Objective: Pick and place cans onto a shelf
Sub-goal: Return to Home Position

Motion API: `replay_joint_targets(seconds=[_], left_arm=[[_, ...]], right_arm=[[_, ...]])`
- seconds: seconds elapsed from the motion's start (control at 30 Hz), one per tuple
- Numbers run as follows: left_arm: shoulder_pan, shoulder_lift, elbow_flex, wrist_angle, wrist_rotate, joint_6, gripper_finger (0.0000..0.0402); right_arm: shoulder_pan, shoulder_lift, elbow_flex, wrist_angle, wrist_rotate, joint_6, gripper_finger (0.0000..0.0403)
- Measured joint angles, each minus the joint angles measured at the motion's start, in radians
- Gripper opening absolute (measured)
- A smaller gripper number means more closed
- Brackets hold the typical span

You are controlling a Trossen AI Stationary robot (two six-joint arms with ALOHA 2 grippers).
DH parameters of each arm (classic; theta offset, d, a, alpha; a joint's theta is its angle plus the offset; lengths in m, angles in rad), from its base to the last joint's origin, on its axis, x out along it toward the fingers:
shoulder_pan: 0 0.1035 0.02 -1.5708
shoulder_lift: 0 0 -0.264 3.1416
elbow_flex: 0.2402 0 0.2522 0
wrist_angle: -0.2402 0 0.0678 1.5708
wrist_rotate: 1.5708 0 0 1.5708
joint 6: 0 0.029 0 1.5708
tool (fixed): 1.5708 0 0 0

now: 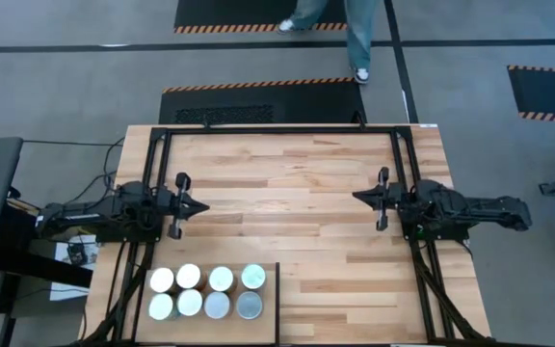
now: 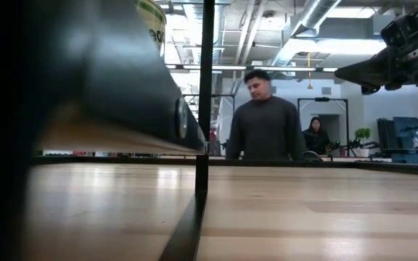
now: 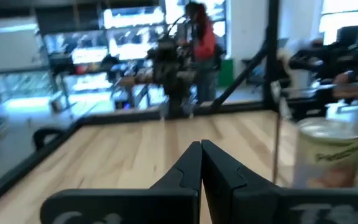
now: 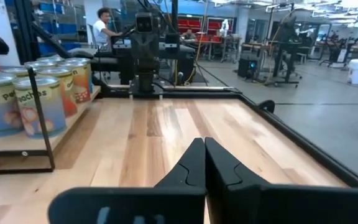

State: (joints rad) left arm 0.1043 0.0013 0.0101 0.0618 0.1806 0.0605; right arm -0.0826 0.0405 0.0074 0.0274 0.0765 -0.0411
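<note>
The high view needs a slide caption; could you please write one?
Eight cans on the shelf; left gripper and right gripper shut, empty.

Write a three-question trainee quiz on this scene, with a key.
1. True or false: all cans stand on the shelf, none on the bare table.
2. The cans stand in: A) one row of eight; B) two rows of four; C) a ring.
3. Fill in: the left pincer and right pincer are both empty and ___.
Key: 1 true; 2 B; 3 shut.
</note>
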Motion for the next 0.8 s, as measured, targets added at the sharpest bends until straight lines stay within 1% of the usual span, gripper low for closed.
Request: replay_joint_targets(seconds=[0.17,0.33,0.43,0.5,0.8], left_arm=[[0.000,0.000,-0.001,-0.003,-0.101,0.007,0.0000],[0.000,0.006,-0.001,-0.022,-0.127,0.010,0.0000],[0.001,0.005,-0.002,-0.031,-0.203,0.009,0.0000],[0.001,0.005,-0.002,-0.027,-0.241,0.004,0.0000],[0.001,0.005,-0.003,-0.022,-0.245,-0.016,0.0000]], right_arm=[[-0.001,-0.010,0.000,0.003,0.028,-0.023,0.0010],[-0.001,0.003,0.000,0.003,0.025,-0.022,0.0017],[-0.003,0.011,0.000,0.003,0.024,-0.067,0.0025],[-0.004,0.013,-0.001,0.003,0.025,-0.056,0.0029],[-0.003,0.012,-0.001,0.003,0.026,-0.030,0.0032]])
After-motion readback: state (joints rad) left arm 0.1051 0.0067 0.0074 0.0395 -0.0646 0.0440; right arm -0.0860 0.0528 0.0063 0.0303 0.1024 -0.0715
